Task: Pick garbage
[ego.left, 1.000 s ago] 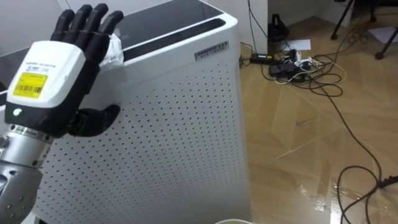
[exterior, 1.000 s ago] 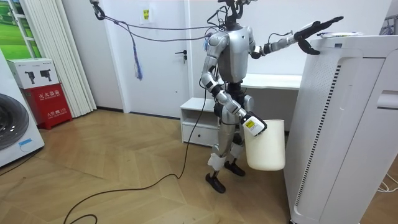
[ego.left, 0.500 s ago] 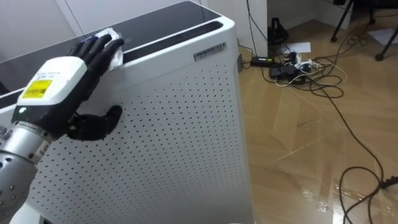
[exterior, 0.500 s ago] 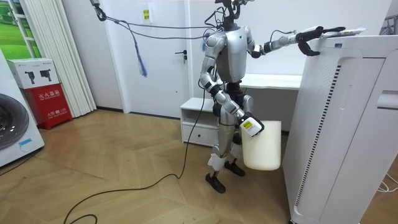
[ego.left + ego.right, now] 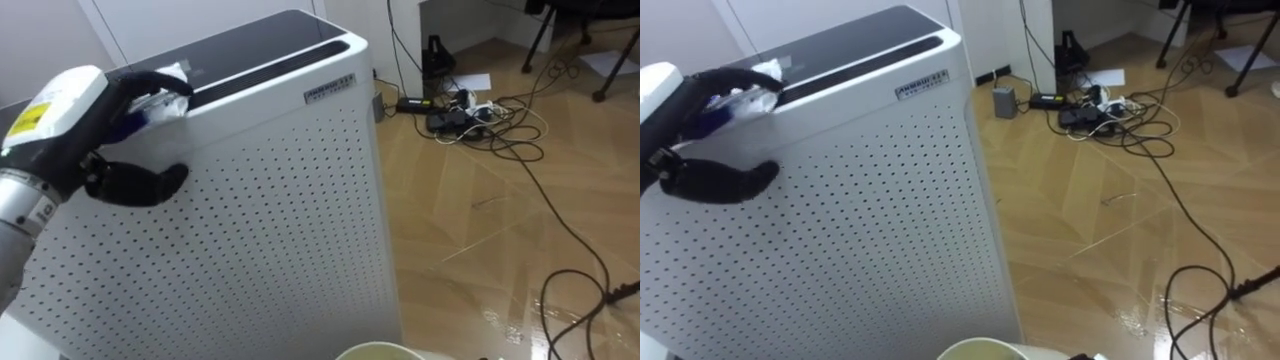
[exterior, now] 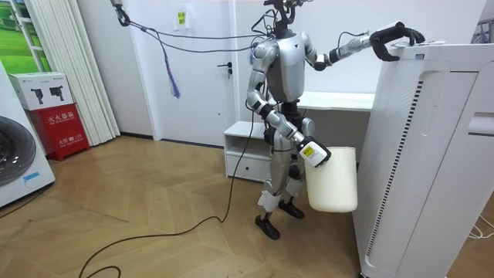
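Observation:
A crumpled white wrapper (image 5: 167, 80) with a bit of blue lies at the near edge of the dark top of a tall white air purifier (image 5: 260, 200). My left hand (image 5: 60, 110) rests over that edge, its black fingers (image 5: 135, 80) curled down around the wrapper while the thumb lies against the perforated front. In the room view I stand beside the purifier (image 6: 432, 154) with the left hand (image 6: 386, 37) up on its top. My right hand (image 6: 312, 153) hangs low and holds a white bin (image 6: 332, 181) by its rim. The bin's rim (image 5: 385, 351) shows at the bottom edge.
A tangle of cables with a power strip (image 5: 465, 105) lies on the wood floor to the right, and a black cable (image 5: 580, 285) loops nearer. Behind me stand a low white cabinet (image 6: 243, 150) and a white desk (image 6: 340, 100).
My left hand, raised with straight fingers above the purifier's top a second ago, has come down onto the wrapper and curled its fingers over it. The bin hangs much as before.

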`<state>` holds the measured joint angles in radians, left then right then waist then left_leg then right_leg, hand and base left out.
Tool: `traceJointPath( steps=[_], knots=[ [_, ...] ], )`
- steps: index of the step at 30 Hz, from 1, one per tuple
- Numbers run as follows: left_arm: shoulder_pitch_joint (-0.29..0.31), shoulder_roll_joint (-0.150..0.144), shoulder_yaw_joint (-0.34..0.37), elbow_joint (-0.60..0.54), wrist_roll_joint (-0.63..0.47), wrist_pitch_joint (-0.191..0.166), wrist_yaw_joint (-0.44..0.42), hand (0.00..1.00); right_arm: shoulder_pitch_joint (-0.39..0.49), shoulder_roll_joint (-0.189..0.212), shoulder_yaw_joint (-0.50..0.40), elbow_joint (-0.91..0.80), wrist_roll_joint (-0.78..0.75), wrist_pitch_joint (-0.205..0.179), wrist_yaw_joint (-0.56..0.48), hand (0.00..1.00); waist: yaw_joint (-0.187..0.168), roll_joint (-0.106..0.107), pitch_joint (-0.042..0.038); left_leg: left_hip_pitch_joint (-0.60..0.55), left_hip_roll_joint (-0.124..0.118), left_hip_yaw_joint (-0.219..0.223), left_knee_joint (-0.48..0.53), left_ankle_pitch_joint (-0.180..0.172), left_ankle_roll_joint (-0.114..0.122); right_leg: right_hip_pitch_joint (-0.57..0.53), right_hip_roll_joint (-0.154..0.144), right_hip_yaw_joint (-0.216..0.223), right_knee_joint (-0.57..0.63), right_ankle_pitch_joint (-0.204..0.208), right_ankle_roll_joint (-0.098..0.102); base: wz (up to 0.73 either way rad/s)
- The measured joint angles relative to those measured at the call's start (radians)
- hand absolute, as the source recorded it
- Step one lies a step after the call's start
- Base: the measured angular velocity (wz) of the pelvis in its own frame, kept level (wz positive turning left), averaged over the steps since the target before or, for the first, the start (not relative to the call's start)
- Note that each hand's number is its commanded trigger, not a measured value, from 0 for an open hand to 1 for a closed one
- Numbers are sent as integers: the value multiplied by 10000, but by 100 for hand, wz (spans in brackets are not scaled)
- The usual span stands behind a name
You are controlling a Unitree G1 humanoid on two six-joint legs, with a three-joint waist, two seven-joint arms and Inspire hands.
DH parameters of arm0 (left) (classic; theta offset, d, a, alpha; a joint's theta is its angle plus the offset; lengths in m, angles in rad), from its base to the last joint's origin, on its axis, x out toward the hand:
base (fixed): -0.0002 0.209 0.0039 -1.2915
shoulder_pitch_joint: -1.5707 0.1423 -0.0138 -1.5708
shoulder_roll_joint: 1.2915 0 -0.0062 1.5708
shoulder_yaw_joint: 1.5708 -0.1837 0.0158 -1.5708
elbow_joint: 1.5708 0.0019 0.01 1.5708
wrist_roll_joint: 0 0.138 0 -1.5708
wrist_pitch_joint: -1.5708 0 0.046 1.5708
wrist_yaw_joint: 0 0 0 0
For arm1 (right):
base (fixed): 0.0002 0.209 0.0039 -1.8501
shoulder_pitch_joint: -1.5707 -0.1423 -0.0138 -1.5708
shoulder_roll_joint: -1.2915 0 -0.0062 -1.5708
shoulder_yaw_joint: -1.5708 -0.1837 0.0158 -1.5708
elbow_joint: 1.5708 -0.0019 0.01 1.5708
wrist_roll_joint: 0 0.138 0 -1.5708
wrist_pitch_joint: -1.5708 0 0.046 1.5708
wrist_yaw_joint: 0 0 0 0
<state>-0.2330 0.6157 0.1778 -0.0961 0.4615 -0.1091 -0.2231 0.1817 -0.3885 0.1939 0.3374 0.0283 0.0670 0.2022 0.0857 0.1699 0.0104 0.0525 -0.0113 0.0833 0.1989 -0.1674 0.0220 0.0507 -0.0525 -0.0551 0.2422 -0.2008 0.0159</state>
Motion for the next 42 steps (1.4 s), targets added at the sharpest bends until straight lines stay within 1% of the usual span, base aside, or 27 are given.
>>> traceJointPath(
  steps=[2,6,12,16,21,23,25,27,29,32,34,35,36,37,38,40,41,42],
  knots=[
    [6,-3,41,-6,0,41,0,100,2,1,-1,0,0,15,-26,100,-25,3,3,3,4,0,-2,3,-5,0,6,0,0,1,-1,0],
    [-46,-4,254,-164,-5,40,8,100,5,-2,-1,0,1,223,-31,100,-14,39,5,18,3,1,-12,3,-5,4,7,0,2,2,-3,0],
    [-36,-3,433,-348,8,40,-16,100,9,-4,-1,-1,15,222,41,100,22,88,-1,44,-1,0,-55,8,-11,4,8,10,-5,1,-4,0],
    [-16,-3,759,-408,17,85,28,100,9,2,-2,-1,14,223,186,100,15,76,4,34,-13,-9,-113,9,-10,-4,-2,-3,-35,-18,-10,0],
    [39,-4,812,-514,-11,112,77,100,-3,28,0,0,15,221,206,100,46,68,9,53,-15,-24,-116,9,-11,16,-11,-42,-44,-29,-17,1],
    [180,-10,780,-665,-11,171,254,100,-5,27,3,2,113,220,201,100,28,70,8,55,-13,-24,-115,9,-11,27,-13,-50,-73,-32,-20,0],
    [323,-19,779,-895,-225,322,456,100,-24,22,2,1,135,215,191,100,3,64,12,15,-16,-43,-110,9,-10,8,-21,-68,-86,-32,-20,2],
    [382,-20,769,-998,-575,429,535,100,-34,7,1,1,134,215,185,100,2,67,10,-35,-24,-91,-110,9,-10,3,-27,-100,-135,-32,-19,6],
    [578,-34,773,-1243,-1010,479,658,100,-36,6,3,1,140,215,184,100,11,56,17,-56,-38,-162,-118,9,-10,3,-36,-141,-158,-33,-16,6],
    [734,-316,740,-1640,-1851,478,781,100,-99,21,72,15,139,215,172,100,35,17,37,-88,-43,-163,-121,9,-10,10,-69,-269,-178,-36,-18,8],
    [935,-621,752,-2058,-2846,443,835,100,-226,38,207,15,163,214,189,100,42,-41,35,-145,-45,-232,-113,9,-10,1,-88,-343,-198,-43,-21,10],
    [959,-667,738,-2160,-3137,423,836,100,-242,50,214,15,212,209,202,100,28,-70,29,-160,-44,-300,-110,9,-10,12,-95,-384,-197,-44,-20,16],
    [984,-738,701,-2346,-3727,322,837,100,-262,58,237,15,351,195,197,100,31,-134,27,-189,-47,-353,-108,9,-10,23,-109,-463,-192,-45,-19,21],
    [1022,-825,474,-2576,-4413,251,846,100,-269,60,280,9,484,184,190,100,4,-216,20,-239,-53,-483,-101,9,-9,24,-120,-540,-202,-46,-19,20],
    [1075,-882,368,-2716,-4768,216,854,100,-274,60,328,7,486,177,189,100,-10,-270,24,-247,-52,-516,-106,10,-9,23,-123,-558,-205,-49,-16,14],
    [1223,-1201,-364,-3189,-6061,-90,789,100,-280,110,625,6,479,176,218,100,4,-525,10,-250,-57,-515,-106,9,-9,50,-130,-587,-223,-72,-12,3],
    [1260,-1275,-648,-3206,-6357,-123,670,100,-287,175,626,6,478,177,238,100,11,-586,10,-249,-56,-511,-107,9,-9,51,-129,-586,-221,-72,-13,0],
    [1465,-1434,-1235,-3214,-6933,-52,396,100,-373,307,645,7,480,176,282,100,26,-645,22,-251,-48,-515,-105,9,-9,36,-121,-561,-221,-71,-14,-6]
  ],
)
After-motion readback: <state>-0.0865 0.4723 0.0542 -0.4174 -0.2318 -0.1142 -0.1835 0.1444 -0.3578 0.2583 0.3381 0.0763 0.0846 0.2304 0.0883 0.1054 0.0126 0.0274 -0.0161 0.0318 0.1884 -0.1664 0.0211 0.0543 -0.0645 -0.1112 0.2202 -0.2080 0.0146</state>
